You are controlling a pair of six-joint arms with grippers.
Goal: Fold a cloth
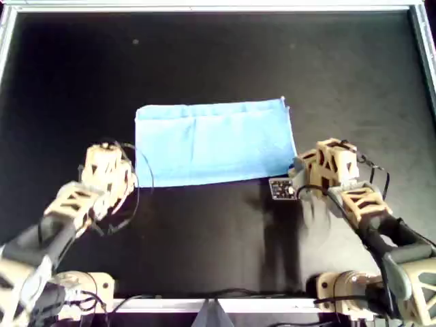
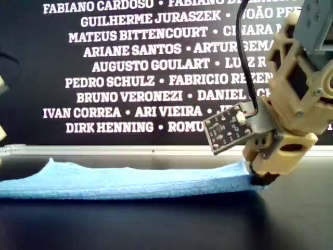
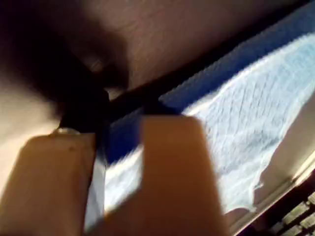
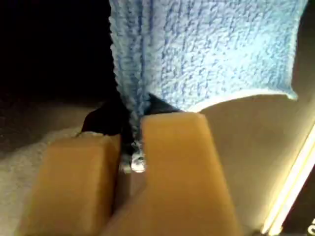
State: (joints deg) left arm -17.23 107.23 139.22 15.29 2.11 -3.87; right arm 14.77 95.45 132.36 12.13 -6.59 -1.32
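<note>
The cloth (image 1: 214, 143) lies half-folded on the black surface (image 1: 204, 61). The right tool (image 4: 132, 147) and the left tool (image 3: 106, 162) each pinch a near corner. Uneven lifting would probably skew the next fold.

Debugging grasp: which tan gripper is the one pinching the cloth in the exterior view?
The right gripper, shut on the thin light-blue cloth: only it carries the small dark circuit board, as overhead shows.

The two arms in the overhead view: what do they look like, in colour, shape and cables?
Both arms are built of tan, blocky, open-framed plastic links with grey sections near the bases. Thin black cables loop beside the left tool and right tool. A small dark circuit board sits beside the right one.
</note>
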